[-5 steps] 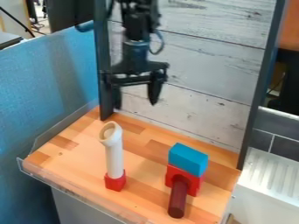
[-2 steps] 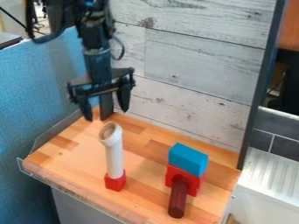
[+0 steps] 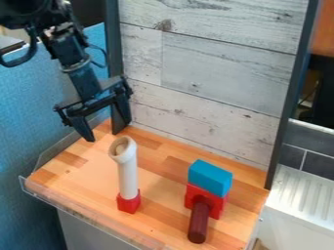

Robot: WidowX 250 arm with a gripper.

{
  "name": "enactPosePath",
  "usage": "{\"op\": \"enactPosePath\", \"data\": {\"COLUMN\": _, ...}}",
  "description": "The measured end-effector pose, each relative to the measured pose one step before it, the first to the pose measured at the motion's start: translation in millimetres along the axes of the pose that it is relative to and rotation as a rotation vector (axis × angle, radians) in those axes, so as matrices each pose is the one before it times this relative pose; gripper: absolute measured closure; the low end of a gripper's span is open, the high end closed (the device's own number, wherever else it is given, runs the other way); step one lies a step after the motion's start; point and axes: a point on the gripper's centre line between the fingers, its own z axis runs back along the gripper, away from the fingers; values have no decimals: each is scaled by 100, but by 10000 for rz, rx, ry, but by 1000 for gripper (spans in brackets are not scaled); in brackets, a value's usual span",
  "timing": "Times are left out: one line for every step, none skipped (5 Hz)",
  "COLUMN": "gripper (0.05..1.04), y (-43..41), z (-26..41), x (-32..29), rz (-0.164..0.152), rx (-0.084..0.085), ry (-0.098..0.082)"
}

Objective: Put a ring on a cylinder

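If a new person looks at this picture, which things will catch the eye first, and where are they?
Probably the white cylinder upright in its red base, left of the wooden surface's middle, with a pale ring tilted at its top. Then the bright blue block on a red block at right, and the open black gripper at upper left.

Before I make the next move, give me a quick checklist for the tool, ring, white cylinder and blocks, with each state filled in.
1. Tool open, nothing between its fingers: ok
2. White cylinder upright on small red block: ok
3. Ring at the cylinder's top: ok
4. Ring level there: not ok, tilted
5. Cylinder's end passing through the ring: cannot tell
6. Blue block clear of the white cylinder: ok
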Motion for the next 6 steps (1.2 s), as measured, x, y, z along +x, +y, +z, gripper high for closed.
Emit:
{"op": "enactPosePath", "data": {"gripper": 83, "y": 216, "z": 162, "x": -88, "rz": 22, "rx": -177, "ry": 167}}
{"op": "enactPosePath", "data": {"gripper": 83, "y": 124, "z": 149, "x": -154, "rz": 35, "rx": -17, "ry": 196}}
{"op": "enactPosePath", "data": {"gripper": 83, "y": 424, "z": -315, "x": 381, "rz": -41, "rx": 246, "ry": -188}}
{"op": "enactPosePath", "data": {"gripper": 83, "y": 476, "z": -970, "x": -195, "rz": -36, "rx": 160, "ry": 1}}
{"op": "enactPosePath", "data": {"gripper": 83, "y": -90, "z": -568, "x": -310, "rz": -133, "rx": 143, "ry": -23}}
{"op": "enactPosePath", "data": {"gripper": 83, "y": -638, "z": -224, "x": -622, "rz": -48, "rx": 35, "ry": 222}}
